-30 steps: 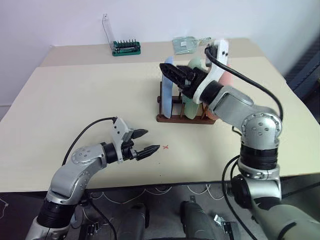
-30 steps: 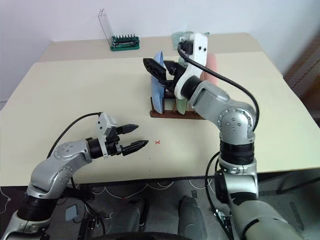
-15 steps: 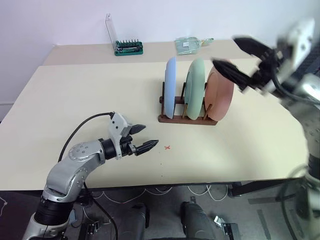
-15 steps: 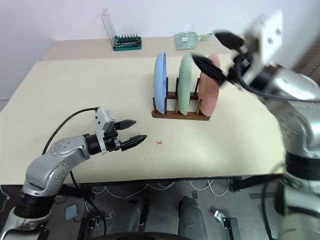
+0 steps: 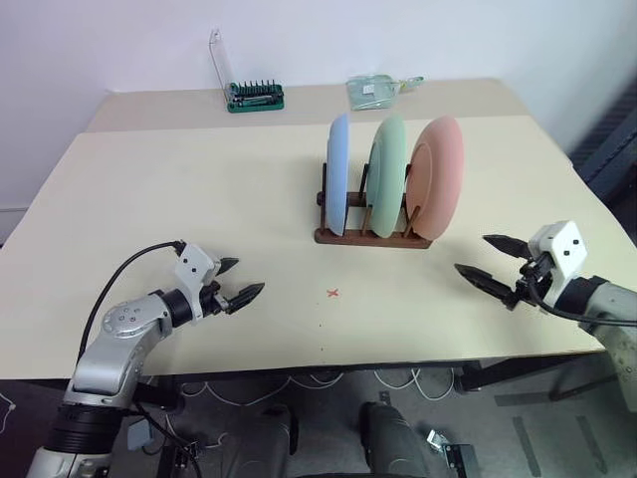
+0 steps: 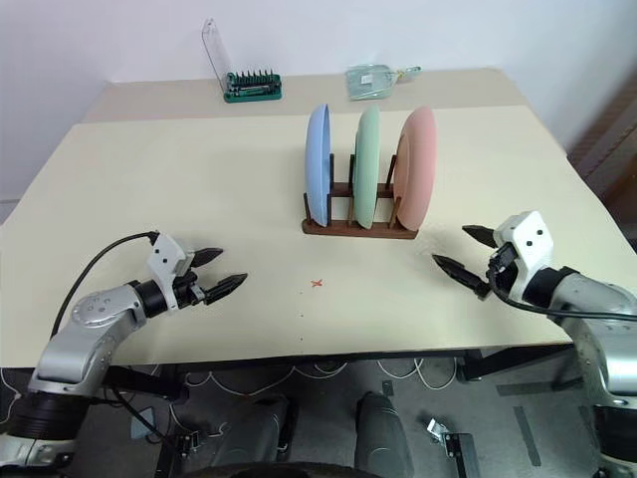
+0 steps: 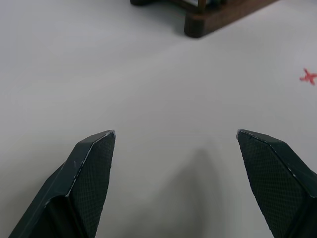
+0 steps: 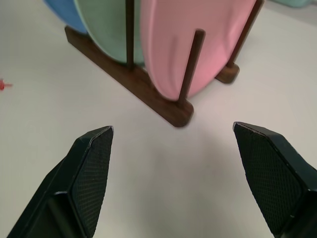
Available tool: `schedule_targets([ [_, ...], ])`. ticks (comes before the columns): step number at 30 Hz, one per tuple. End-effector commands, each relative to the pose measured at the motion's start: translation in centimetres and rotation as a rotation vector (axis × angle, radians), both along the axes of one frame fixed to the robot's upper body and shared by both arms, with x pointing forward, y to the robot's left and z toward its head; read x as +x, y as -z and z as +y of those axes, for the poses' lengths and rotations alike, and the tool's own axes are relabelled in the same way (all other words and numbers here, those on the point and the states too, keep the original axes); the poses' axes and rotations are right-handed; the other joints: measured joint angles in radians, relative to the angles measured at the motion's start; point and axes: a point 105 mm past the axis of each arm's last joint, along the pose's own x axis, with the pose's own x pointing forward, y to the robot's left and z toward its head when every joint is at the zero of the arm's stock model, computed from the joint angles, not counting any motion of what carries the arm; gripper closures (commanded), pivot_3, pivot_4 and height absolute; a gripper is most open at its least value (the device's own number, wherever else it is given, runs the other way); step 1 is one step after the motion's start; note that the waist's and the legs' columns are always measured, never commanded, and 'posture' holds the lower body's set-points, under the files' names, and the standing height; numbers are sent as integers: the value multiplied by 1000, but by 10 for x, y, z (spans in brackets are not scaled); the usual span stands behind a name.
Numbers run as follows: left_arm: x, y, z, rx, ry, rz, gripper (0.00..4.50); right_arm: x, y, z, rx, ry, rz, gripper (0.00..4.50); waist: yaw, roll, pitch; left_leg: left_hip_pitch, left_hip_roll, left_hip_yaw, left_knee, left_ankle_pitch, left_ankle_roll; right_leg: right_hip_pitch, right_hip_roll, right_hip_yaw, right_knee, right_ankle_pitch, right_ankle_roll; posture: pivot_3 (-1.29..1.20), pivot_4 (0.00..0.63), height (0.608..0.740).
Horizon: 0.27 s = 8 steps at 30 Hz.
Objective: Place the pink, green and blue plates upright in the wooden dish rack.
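Standing upright in wooden dish rack point(image 5: 371, 235) mid-table: blue plate point(image 5: 338, 173) at robot's left, green plate point(image 5: 389, 172) in middle, pink plate point(image 5: 437, 178) at right, each between pegs. Left gripper point(image 5: 239, 282) low over table near front-left edge, fingers spread, nothing held, well apart from rack. Right gripper point(image 5: 492, 263) near front-right, fingers spread, empty, pointing toward rack. Red x mark point(image 5: 333, 294) on table in front of rack. Green screwdriver-bit holder point(image 5: 255, 96) and clear packet point(image 5: 374, 89) at far edge.
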Motion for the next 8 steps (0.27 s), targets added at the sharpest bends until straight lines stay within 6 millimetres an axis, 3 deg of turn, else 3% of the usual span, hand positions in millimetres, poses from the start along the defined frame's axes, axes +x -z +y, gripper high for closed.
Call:
schedule_targets([
  [1,-3,-4,7,6,-26,-39,458,3,6,-2,-6,13,-20,564,-1,0,0,0,0,0,0,0,0,0,0,0,0,0,0,0,150,740],
  [8,-5,1,6,-4,-54,-40,458,18,6,-1,-2,10,-41,564,-5,0,0,0,0,0,0,0,0,0,0,0,1,0,0,0,150,740],
])
